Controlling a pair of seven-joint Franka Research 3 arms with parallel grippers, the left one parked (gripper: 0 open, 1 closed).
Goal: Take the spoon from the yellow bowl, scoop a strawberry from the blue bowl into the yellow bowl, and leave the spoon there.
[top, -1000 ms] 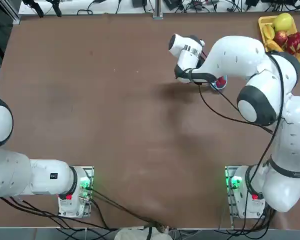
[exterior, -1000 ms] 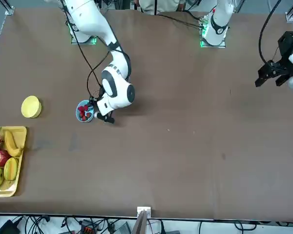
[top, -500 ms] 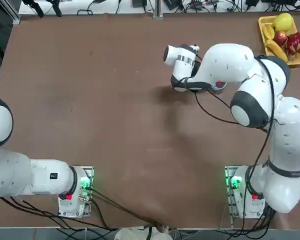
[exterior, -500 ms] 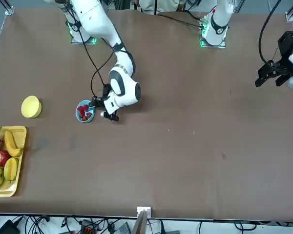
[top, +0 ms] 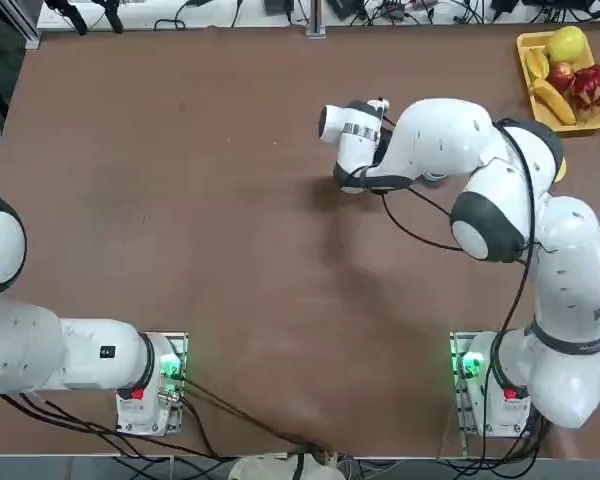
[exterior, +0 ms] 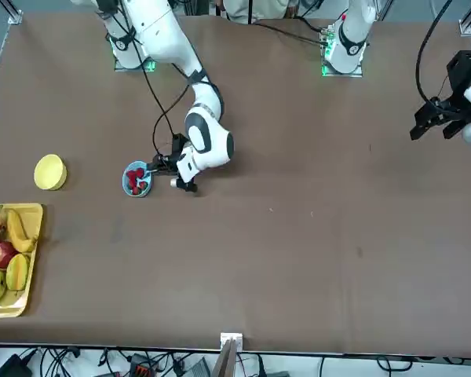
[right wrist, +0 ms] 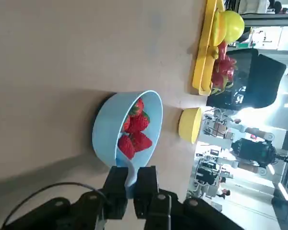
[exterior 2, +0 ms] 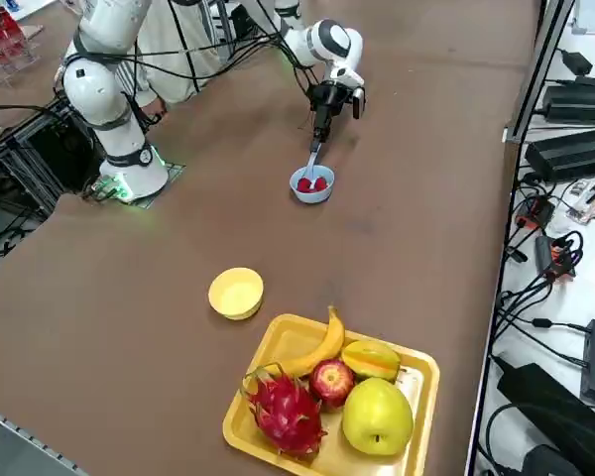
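On my right arm [top: 460, 140] I see glossy white rounded links, dark grey bands at the joints, a loose black cable, and a black pincer [right wrist: 130, 191] with round screws.

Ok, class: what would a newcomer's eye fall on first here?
Probably the yellow tray heaped with bright fruit, nearest the right side camera. Next, the big white right arm, its claw shut on a pale spoon that dips into the blue bowl of red strawberries.
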